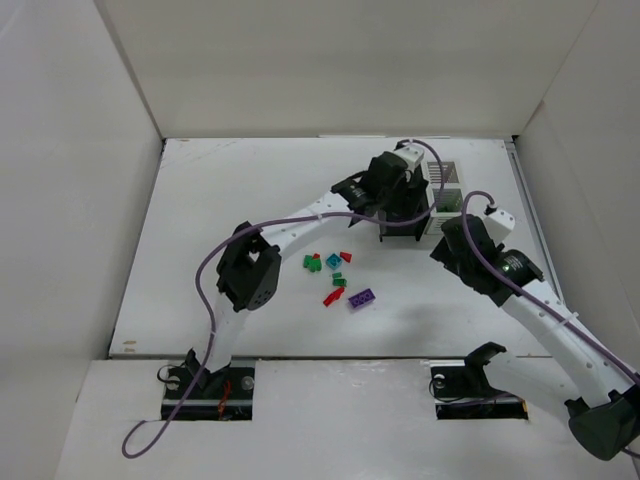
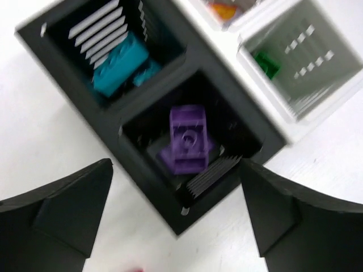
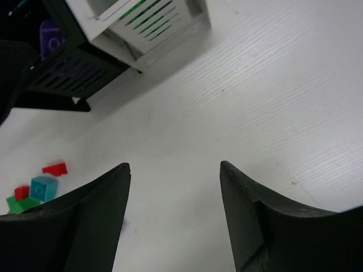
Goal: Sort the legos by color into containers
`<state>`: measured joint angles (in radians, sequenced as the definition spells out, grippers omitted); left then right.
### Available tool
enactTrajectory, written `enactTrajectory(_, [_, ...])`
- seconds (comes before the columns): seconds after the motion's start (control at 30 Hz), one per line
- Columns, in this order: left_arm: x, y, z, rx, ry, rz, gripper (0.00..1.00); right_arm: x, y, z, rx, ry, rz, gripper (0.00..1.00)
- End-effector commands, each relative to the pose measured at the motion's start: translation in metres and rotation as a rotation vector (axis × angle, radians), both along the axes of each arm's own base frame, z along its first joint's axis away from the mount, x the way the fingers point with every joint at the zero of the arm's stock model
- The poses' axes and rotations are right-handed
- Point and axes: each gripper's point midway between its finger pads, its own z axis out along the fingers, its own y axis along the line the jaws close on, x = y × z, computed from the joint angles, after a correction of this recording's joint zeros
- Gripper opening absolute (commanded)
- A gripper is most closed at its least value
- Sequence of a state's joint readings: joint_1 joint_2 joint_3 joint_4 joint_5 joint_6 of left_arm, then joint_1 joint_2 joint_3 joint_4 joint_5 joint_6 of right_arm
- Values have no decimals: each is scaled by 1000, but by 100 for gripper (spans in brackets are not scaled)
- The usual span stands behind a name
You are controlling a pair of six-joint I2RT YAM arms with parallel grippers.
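At the near edge the two arm bases (image 1: 205,380) sit bolted in their slots, and a purple cable (image 1: 205,290) loops up the left arm. Just beyond, in the middle of the white table (image 1: 220,200) (faint wood grain shows in the right wrist view), lie the loose legos (image 1: 335,275). Green, teal and red ones are close together, with a red brick (image 1: 333,296) and a longer purple brick (image 1: 362,298) nearest the bases, both slanting from near-left to far-right. To their right the right hand (image 3: 174,167) hangs over bare table, its fingers well apart with nothing between them. Farther back stand the joined containers, the black container (image 2: 195,56) toward the legos and the white container (image 2: 317,68) beyond it to the right. The left arm's wrist hides most of the black one from above. The left hand (image 2: 174,164) hovers right over it, spread wide and empty. Below it, one black compartment holds a purple piece (image 2: 187,139), tilted and blurred, its long side running toward the hand. The next compartment holds a teal brick (image 2: 119,68) lying diagonally. A green brick (image 2: 265,63) lies in a white compartment. Plain white walls (image 1: 330,70) close in the table on three sides.
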<state>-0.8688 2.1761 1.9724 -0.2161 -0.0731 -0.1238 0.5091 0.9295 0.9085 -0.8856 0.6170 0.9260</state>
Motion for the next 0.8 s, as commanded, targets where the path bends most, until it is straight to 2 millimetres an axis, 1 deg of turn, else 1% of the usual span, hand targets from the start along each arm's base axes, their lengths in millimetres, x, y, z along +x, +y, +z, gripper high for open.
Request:
enactTrajectory(0.0, [-13, 28, 81, -114, -70, 71, 94, 10, 30, 14, 87, -41, 152, 70])
enactTrajectory(0.03, [-23, 39, 61, -85, -37, 76, 100, 9, 39, 6, 94, -21, 196, 70])
enactTrajectory(0.07, [-27, 49, 60, -85, -38, 98, 100, 10, 48, 2, 110, -16, 223, 70])
enactTrajectory(0.1, [-37, 63, 89, -149, -67, 125, 100, 13, 59, 2, 131, -30, 253, 70])
enactTrajectory(0.13, [-43, 85, 64, -110, -33, 175, 100, 11, 71, -4, 153, -14, 296, 72])
enactTrajectory(0.17, [-52, 95, 62, -124, -18, 187, 100, 8, 85, -5, 162, -8, 344, 73])
enactTrajectory(0.2, [-62, 115, 83, -173, -33, 216, 100, 8, 93, -14, 156, 21, 358, 73])
enactTrajectory(0.23, [-67, 129, 82, -212, -11, 264, 100, 7, 102, -19, 168, 40, 376, 73])
enactTrajectory(0.27, [-80, 146, 53, -180, 30, 293, 100, 0, 114, -27, 172, 72, 413, 73])
enactTrajectory(0.3, [-91, 161, 68, -230, 13, 319, 100, -2, 121, -40, 166, 122, 420, 73])
enactTrajectory(0.33, [-100, 175, 60, -220, 34, 353, 100, -3, 129, -45, 178, 137, 428, 73])
enactTrajectory(0.37, [-110, 191, 36, -208, 80, 413, 100, -7, 137, -54, 191, 164, 445, 73])
enactTrajectory(0.4, [-118, 201, 30, -208, 97, 437, 100, -8, 140, -60, 201, 188, 434, 75])
enactTrajectory(0.43, [-128, 213, 38, -241, 96, 456, 100, -11, 146, -73, 221, 224, 413, 75])
enactTrajectory(0.47, [-137, 223, 29, -228, 121, 481, 100, -10, 155, -75, 256, 229, 417, 76])
enactTrajectory(0.5, [-146, 235, 11, -207, 148, 507, 100, -12, 157, -82, 267, 246, 414, 78])
enactTrajectory(0.53, [-152, 240, 7, -228, 173, 531, 100, -13, 163, -84, 283, 253, 419, 78])
enactTrajectory(0.57, [-162, 246, 10, -244, 178, 529, 100, -11, 167, -92, 292, 265, 416, 78])
enactTrajectory(0.6, [-169, 253, -1, -236, 196, 541, 100, -11, 171, -96, 305, 274, 410, 79])
enactTrajectory(0.63, [-173, 256, -2, -256, 210, 558, 100, -11, 178, -96, 315, 280, 427, 79])
enactTrajectory(0.67, [-177, 260, 3, -285, 207, 560, 100, -12, 177, -106, 305, 310, 411, 79])
enactTrajectory(0.7, [-180, 263, 2, -285, 207, 561, 100, -11, 182, -106, 311, 319, 416, 79])
enactTrajectory(0.73, [-184, 267, -3, -285, 220, 572, 100, -8, 189, -104, 314, 313, 429, 79])
enactTrajectory(0.77, [-187, 267, -2, -297, 223, 566, 100, -10, 189, -115, 308, 348, 419, 79])
